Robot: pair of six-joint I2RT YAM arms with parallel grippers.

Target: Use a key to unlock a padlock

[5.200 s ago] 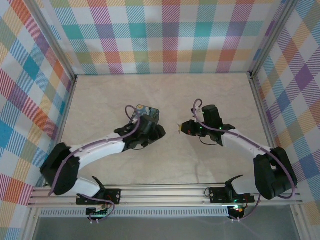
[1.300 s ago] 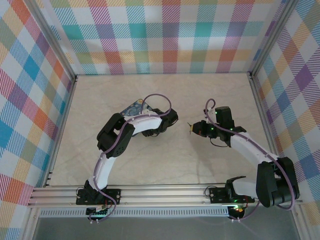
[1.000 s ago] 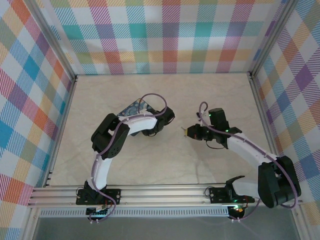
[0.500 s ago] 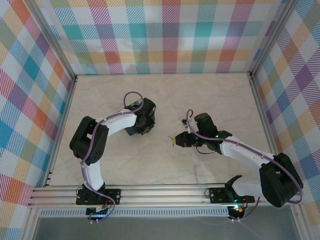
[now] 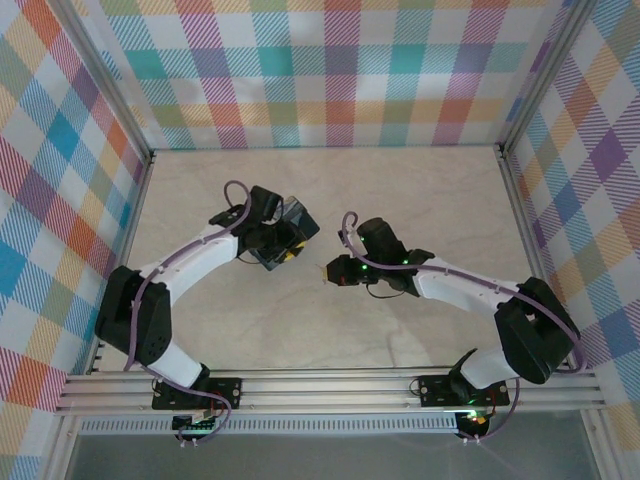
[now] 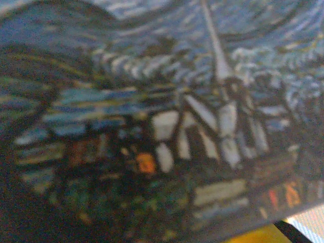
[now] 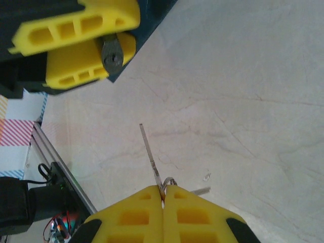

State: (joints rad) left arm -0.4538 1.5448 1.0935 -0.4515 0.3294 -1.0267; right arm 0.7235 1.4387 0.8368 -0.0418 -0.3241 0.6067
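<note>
The box [image 6: 162, 121] with the blue swirling painting print sits so close to the left wrist camera that its picture is a blur. A sliver of yellow finger [image 6: 255, 237] is cut off at the bottom edge. From above, the box is a dark tilted shape on the pale marbled table [image 5: 400, 180], and the left gripper [image 5: 281, 250] covers much of it.

The right wrist camera looks at that gripper's two yellow fingers [image 7: 76, 28] side-on, drawn nearly together. The padlock [image 7: 112, 53], small, grey and round-ended, is pinched at their tips. Its shackle cannot be made out, and the dark box edge lies just behind it.

The right gripper [image 7: 163, 195] is closed tight on the key [image 7: 150, 152]. The thin blade sticks out past the fingertips and slants toward the padlock, its tip well apart from it with bare table between. A small ring [image 7: 170, 181] and a short silvery stub [image 7: 200, 191] sit at the fingertips. An aluminium rail [image 7: 58, 159] and a plaid wall [image 7: 17, 129] lie to the left.
</note>
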